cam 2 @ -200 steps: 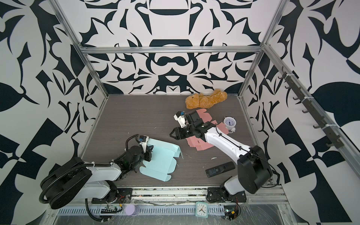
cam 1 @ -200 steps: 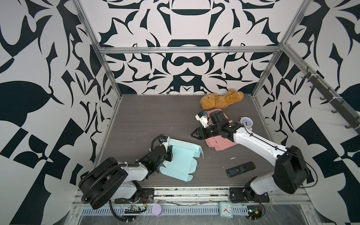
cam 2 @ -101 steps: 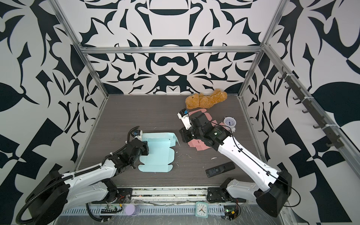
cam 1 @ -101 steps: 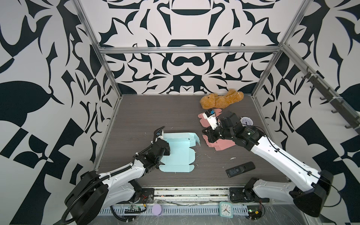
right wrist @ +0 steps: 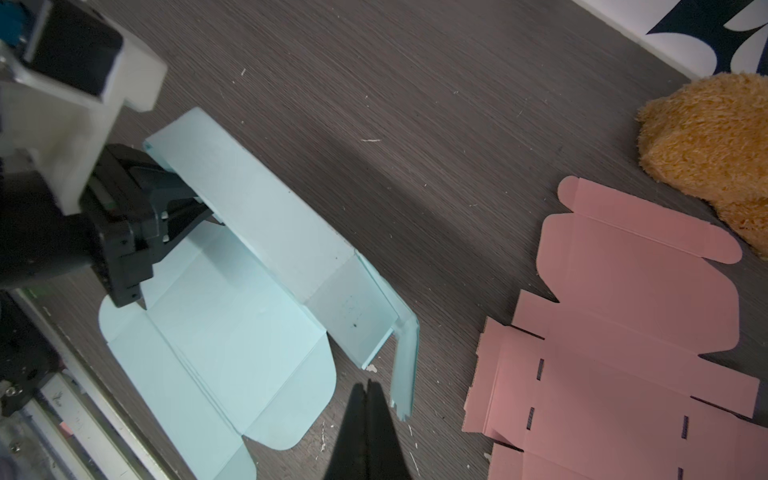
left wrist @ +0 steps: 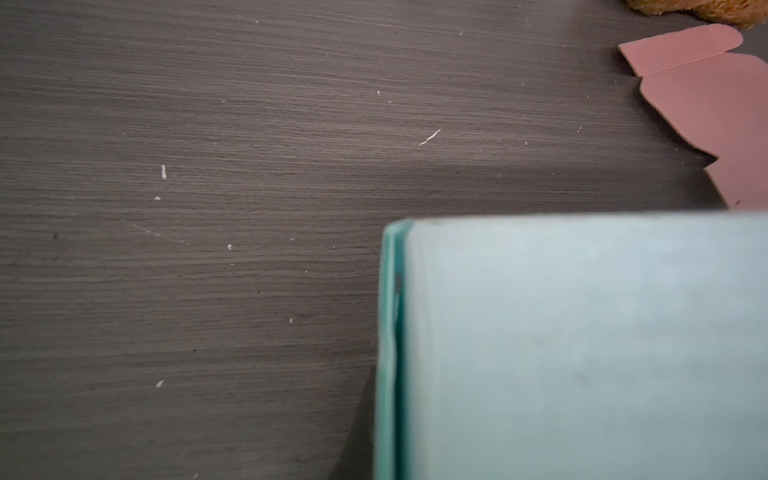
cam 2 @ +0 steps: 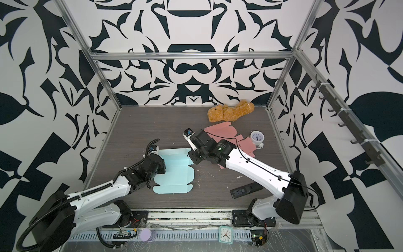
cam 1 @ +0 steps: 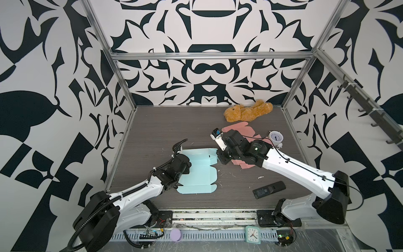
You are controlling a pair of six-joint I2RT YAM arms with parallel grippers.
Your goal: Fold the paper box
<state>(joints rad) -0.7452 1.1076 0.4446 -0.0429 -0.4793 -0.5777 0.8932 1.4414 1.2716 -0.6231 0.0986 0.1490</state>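
Squared up since a second ago, paper box [cam 1: 197, 176]; lies flat on counter [cam 1: 152, 131], long axis near-to-far. Grasped at raised far wall by left end effector [right wrist: 195, 216]. Just beside upturned end flap [right wrist: 405, 365], nearer: right end effector [right wrist: 369, 401], clenched empty.

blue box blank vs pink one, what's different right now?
Fold: blue blank has one long panel standing up; pink blank lies flat.
Grip: left gripper is shut on blue blank's raised panel; no gripper holds pink blank.
Place: blue blank mid-table; pink blank farther back, near the plush toy.
Both are die-cut card with rounded flaps.
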